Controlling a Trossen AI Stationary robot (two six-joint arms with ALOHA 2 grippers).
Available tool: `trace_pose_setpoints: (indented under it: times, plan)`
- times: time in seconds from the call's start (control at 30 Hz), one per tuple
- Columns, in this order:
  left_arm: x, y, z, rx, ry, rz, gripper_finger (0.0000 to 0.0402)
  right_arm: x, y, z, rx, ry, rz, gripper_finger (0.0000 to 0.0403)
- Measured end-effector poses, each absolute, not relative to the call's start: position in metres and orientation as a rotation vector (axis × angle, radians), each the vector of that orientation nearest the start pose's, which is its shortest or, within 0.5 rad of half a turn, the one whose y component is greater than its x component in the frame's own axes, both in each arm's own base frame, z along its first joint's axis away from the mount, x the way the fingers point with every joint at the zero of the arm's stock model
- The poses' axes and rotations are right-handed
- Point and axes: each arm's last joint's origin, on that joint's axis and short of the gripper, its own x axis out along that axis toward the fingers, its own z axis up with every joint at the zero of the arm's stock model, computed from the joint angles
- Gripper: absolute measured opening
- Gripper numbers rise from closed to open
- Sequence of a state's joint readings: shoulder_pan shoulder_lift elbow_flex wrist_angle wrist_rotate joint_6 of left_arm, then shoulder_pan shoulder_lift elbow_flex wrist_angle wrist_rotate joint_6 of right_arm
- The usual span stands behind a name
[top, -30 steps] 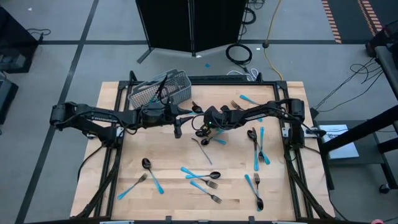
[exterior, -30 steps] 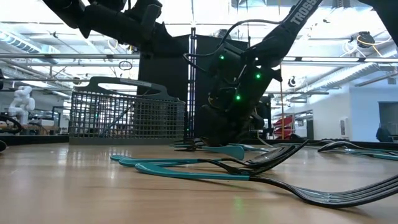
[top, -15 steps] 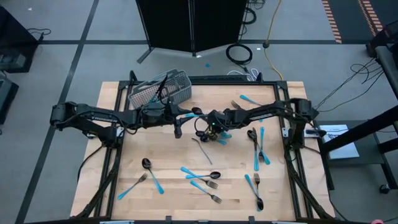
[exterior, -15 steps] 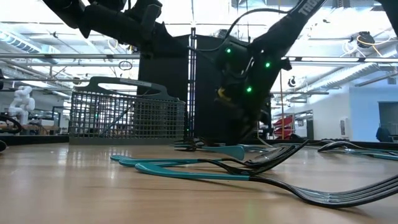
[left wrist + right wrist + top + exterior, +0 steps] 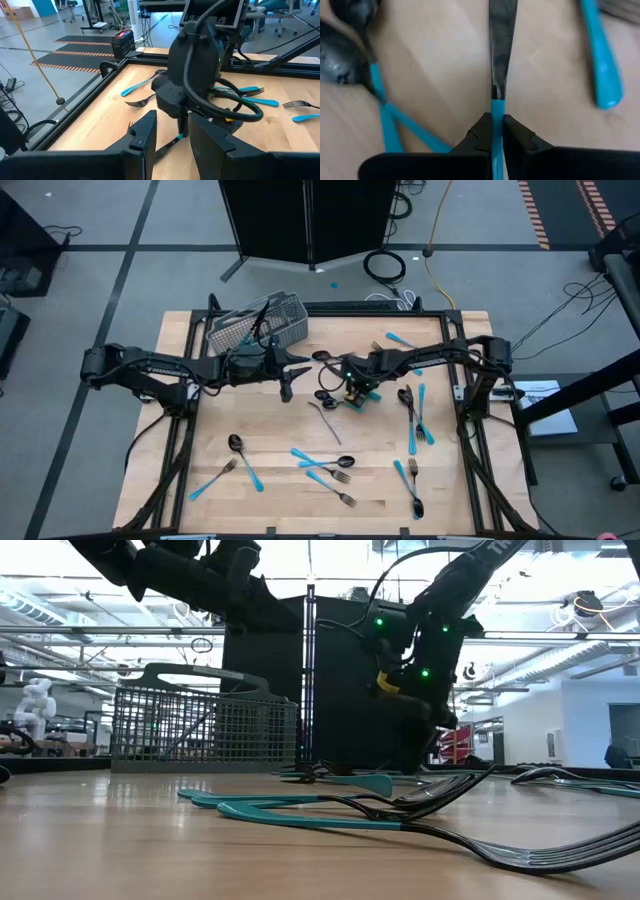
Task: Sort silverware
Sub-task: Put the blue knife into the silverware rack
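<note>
- Near surface (image 5: 270, 510) centre, right gripper (image 5: 493, 131) has its fingers (image 5: 480, 135) pinching a knife (image 5: 499, 45) by the blue handle, dark blade pointing away.
- Two spoons (image 5: 350, 60) lie crossed just beside it.
- Left gripper (image 5: 170, 135) hangs close by, facing the right arm; fingers partly spread, nothing between them.
- Rest of silverware (image 5: 325, 465) scattered over front & right of surface.
- Wire basket (image 5: 255, 323) at back-left corner.
</note>
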State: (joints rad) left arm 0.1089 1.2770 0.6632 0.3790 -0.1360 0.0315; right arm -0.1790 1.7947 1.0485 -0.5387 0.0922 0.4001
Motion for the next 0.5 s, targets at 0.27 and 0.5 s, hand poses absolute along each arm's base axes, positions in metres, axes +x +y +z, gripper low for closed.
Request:
trace_pose_setpoints:
  times: [0.27,0.5]
  plan:
    - [0.2701,0.0335,0.2414,0.034,0.242,0.240,0.0109,0.3173,-0.0587,0.1452,0.369,1.271,-0.474,0.0011]
    - [0.2713,0.0329,0.2467,0.033,0.185,0.232,0.0109,0.3208,-0.0595,0.1535,0.347,1.205,-0.457,0.0011]
